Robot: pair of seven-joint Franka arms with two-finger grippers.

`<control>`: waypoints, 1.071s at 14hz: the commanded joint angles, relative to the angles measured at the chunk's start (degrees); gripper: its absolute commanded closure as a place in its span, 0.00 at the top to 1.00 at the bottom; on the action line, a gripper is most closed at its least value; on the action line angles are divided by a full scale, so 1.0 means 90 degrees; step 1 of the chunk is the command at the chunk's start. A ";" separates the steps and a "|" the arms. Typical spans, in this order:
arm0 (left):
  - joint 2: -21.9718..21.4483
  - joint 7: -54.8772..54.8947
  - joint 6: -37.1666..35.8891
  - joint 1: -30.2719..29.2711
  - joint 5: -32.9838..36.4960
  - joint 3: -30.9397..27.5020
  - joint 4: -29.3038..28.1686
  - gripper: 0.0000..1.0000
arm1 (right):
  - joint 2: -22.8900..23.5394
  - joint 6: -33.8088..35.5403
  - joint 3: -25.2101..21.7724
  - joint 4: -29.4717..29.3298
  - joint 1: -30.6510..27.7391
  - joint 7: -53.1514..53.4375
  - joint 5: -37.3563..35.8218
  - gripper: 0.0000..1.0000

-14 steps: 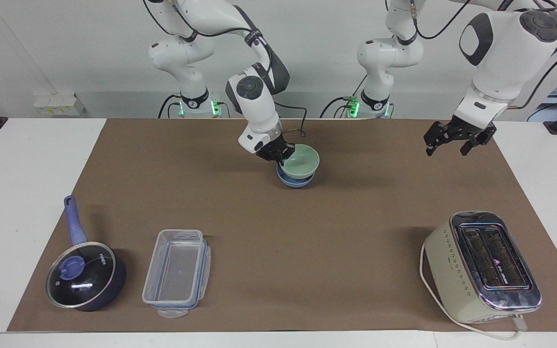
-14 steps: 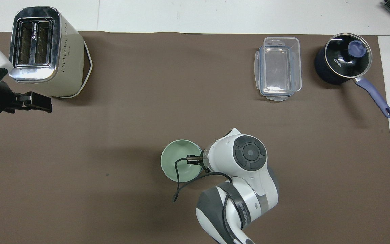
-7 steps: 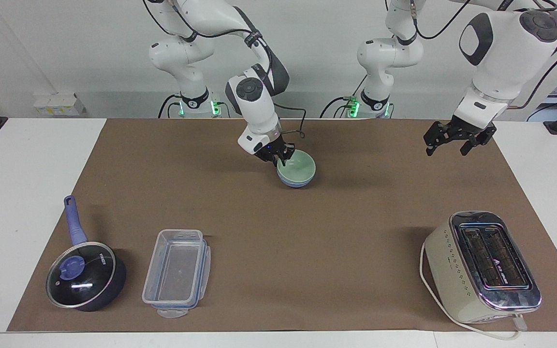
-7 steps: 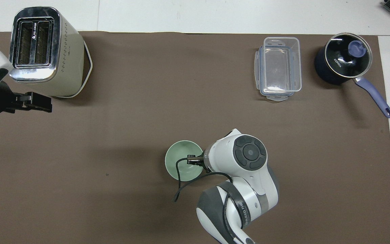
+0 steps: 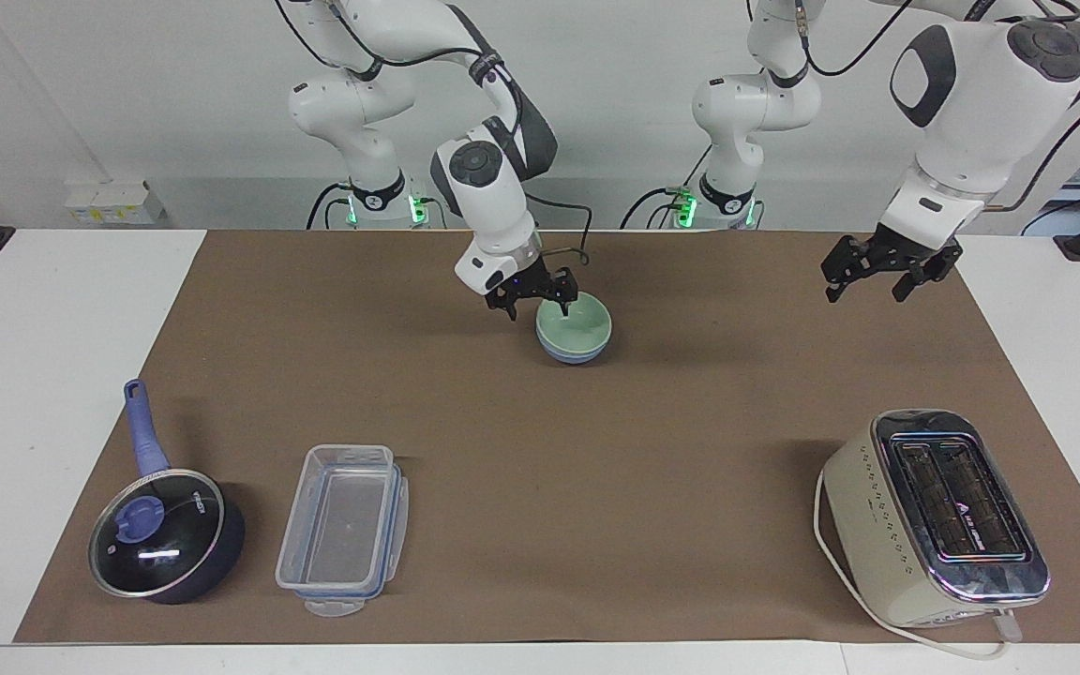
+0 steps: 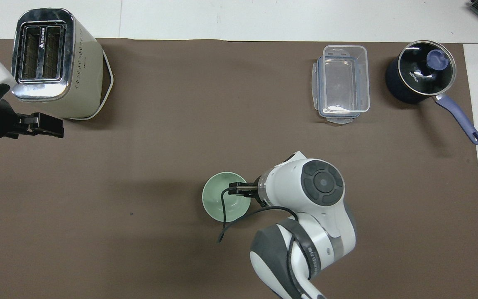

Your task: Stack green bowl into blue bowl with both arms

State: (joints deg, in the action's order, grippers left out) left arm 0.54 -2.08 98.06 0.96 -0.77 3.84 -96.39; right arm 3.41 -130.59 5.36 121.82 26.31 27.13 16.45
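Observation:
The green bowl [image 5: 579, 324] sits level inside the blue bowl [image 5: 574, 355] on the brown mat, near the robots' edge at mid-table. In the overhead view only the green bowl [image 6: 219, 203] shows; the blue one is hidden under it. My right gripper [image 5: 537, 302] is open and empty, just above the bowls' rim on the side toward the right arm's end; it also shows in the overhead view [image 6: 237, 189]. My left gripper [image 5: 881, 277] is open and empty, waiting in the air over the mat at the left arm's end [image 6: 50, 126].
A cream toaster [image 5: 934, 517] stands far from the robots at the left arm's end. A clear plastic container [image 5: 343, 525] and a dark blue lidded saucepan [image 5: 165, 536] stand far from the robots toward the right arm's end.
My right gripper let go of the green bowl's rim, opened and rose slightly. The green bowl went from tilted to level inside the blue bowl. The left arm has not moved.

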 commanded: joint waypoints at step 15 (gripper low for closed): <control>-0.0001 0.0065 -0.0134 -0.0068 0.0115 0.0042 0.0066 1.00 | -0.0410 0.4195 0.0019 -0.3601 -0.2962 -0.1452 -0.1954 1.00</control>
State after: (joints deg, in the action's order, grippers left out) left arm 0.53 -2.08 98.06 0.96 -0.77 3.84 -96.39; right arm -3.98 -98.20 4.74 95.96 1.19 15.19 0.35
